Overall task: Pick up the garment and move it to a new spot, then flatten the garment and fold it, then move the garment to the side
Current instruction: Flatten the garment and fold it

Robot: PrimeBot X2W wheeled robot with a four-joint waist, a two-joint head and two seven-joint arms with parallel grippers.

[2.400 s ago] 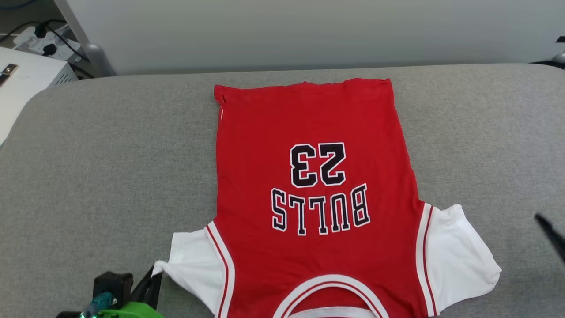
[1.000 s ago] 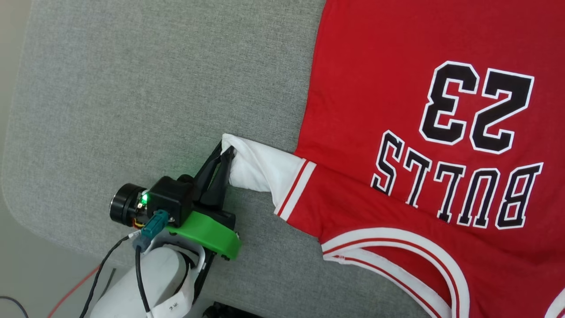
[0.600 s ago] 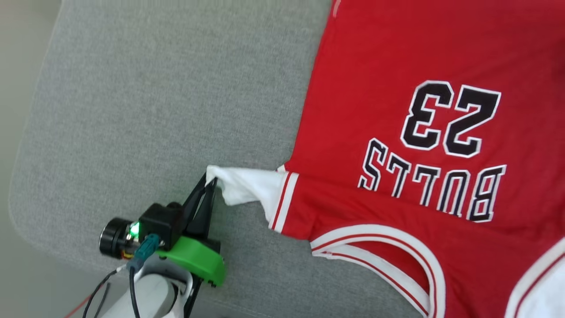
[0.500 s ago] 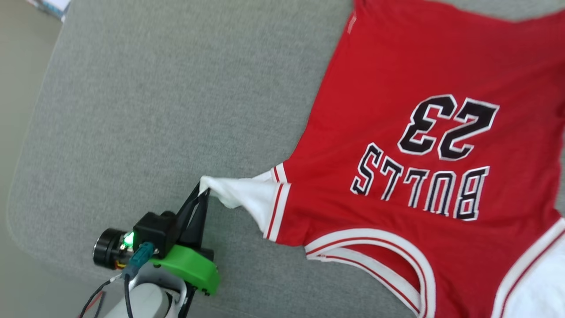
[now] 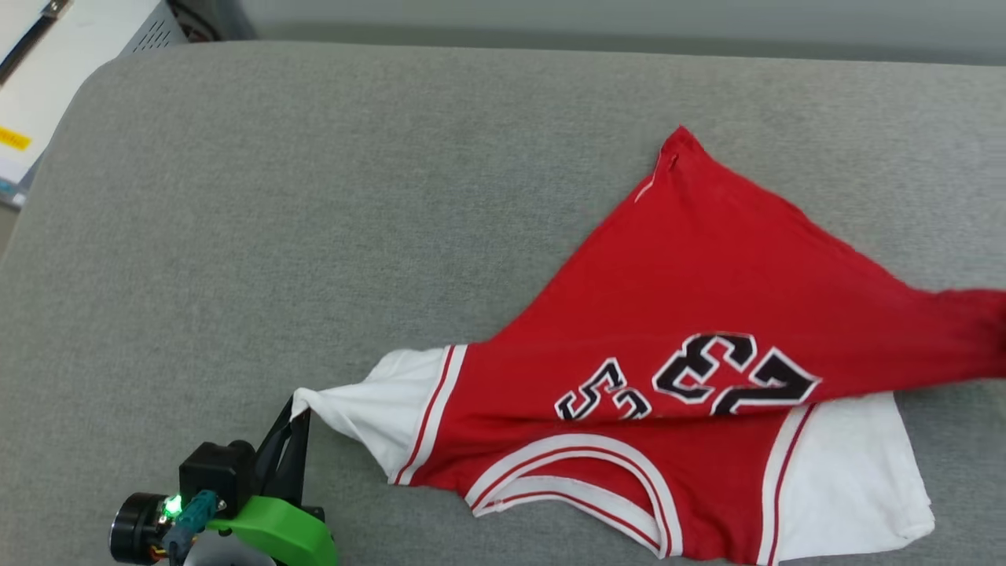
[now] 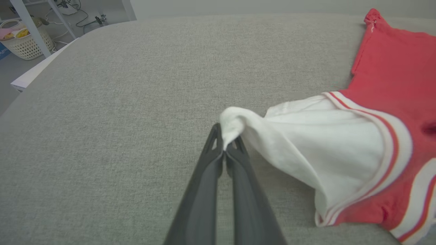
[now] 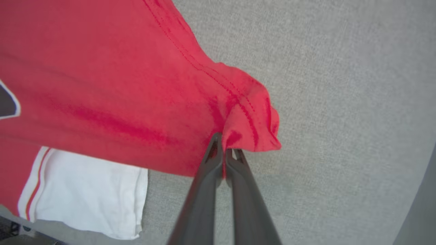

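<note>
The garment (image 5: 692,299), a red jersey with white sleeves and a black 23, lies on the grey padded surface (image 5: 314,196), its right hem corner lifted and pulled toward the near right over the body. My left gripper (image 5: 297,413) sits at the lower left, shut on the tip of the white left sleeve (image 6: 306,143); the left wrist view shows my left gripper (image 6: 224,144) pinching that cloth. In the right wrist view my right gripper (image 7: 224,146) is shut on the red hem corner (image 7: 252,112), held above the white right sleeve (image 7: 88,190).
A white cabinet (image 5: 47,71) stands past the surface's far left corner. A laundry basket (image 6: 24,44) and cables lie on the floor beyond, in the left wrist view. Bare grey padding stretches to the left and far side of the jersey.
The head camera has shifted. My right gripper has closed on the hem corner and drawn it toward the near right, folding part of the lettering under. The left gripper keeps hold of the sleeve tip.
</note>
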